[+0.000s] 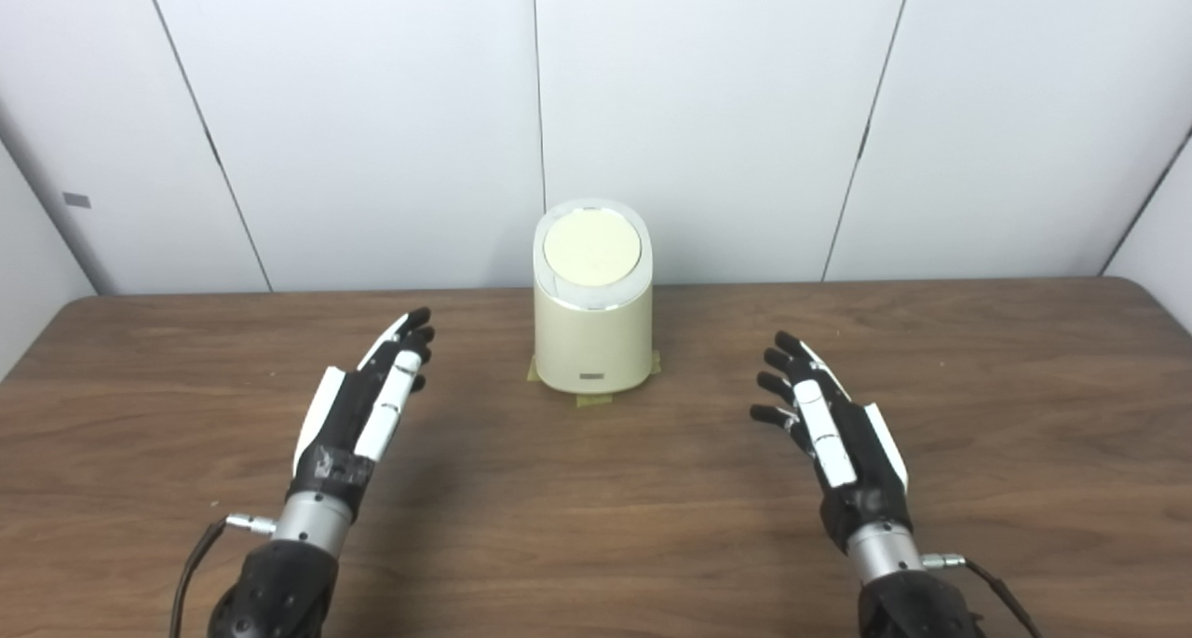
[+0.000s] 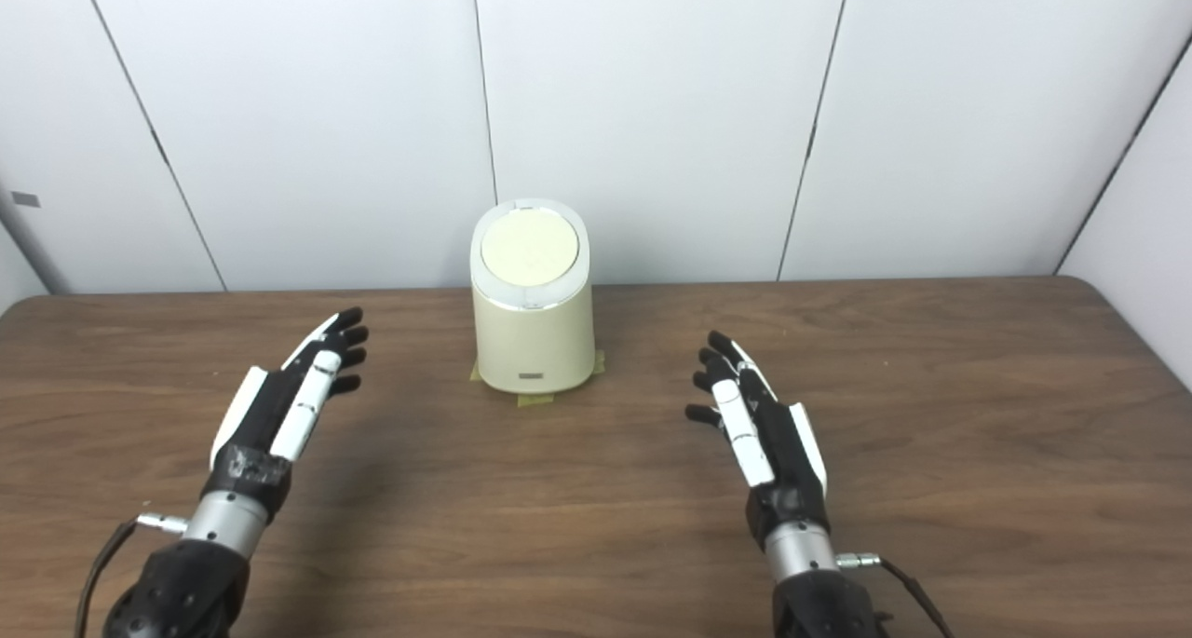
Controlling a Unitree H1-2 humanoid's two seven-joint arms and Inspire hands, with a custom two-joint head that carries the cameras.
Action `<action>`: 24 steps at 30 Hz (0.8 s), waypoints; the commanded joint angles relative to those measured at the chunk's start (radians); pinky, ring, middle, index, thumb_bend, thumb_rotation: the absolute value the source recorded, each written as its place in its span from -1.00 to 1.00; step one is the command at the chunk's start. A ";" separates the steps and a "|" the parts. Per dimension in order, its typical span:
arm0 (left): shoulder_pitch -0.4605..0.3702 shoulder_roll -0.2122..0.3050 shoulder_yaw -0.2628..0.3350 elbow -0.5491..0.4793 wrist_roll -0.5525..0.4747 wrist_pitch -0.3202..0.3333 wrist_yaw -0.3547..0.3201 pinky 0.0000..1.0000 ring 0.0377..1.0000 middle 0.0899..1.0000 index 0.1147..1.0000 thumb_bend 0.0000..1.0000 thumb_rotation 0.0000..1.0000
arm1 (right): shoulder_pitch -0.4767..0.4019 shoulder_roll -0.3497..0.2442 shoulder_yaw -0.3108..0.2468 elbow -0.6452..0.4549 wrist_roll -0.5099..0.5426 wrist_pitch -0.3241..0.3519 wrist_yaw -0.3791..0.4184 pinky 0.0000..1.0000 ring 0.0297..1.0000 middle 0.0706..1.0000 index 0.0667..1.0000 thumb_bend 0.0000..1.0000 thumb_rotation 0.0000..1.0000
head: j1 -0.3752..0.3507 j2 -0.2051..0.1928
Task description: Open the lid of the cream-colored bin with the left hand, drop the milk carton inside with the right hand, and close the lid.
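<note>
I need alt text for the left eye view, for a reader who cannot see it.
A cream-colored bin with its lid closed stands at the far middle of a wooden table. The left hand and right hand are open and empty on either side. No milk carton is visible.

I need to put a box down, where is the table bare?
Bare wood on the table right of the right hand, left of the left hand, and between both hands before the bin. Crowded nowhere.
</note>
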 commanded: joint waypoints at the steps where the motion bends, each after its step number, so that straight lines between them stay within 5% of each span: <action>1: -0.001 -0.019 0.003 -0.054 -0.057 0.006 0.022 0.87 0.92 0.94 0.95 -0.27 1.00 | -0.024 -0.013 -0.015 -0.001 0.025 -0.062 0.010 0.70 0.87 0.92 0.92 0.09 0.84 | 0.002 0.004; 15: 0.065 -0.033 0.012 -0.017 -0.183 -0.078 0.112 1.00 1.00 1.00 1.00 -0.20 1.00 | -0.035 -0.061 -0.037 0.051 0.063 -0.053 0.024 0.97 1.00 0.99 0.95 0.26 1.00 | 0.039 0.059; 24: 0.070 -0.040 -0.015 -0.103 -0.182 -0.017 0.145 0.99 0.98 0.97 0.99 -0.05 1.00 | -0.035 -0.092 -0.092 0.058 0.126 -0.044 0.036 1.00 1.00 1.00 0.98 0.24 1.00 | 0.040 0.081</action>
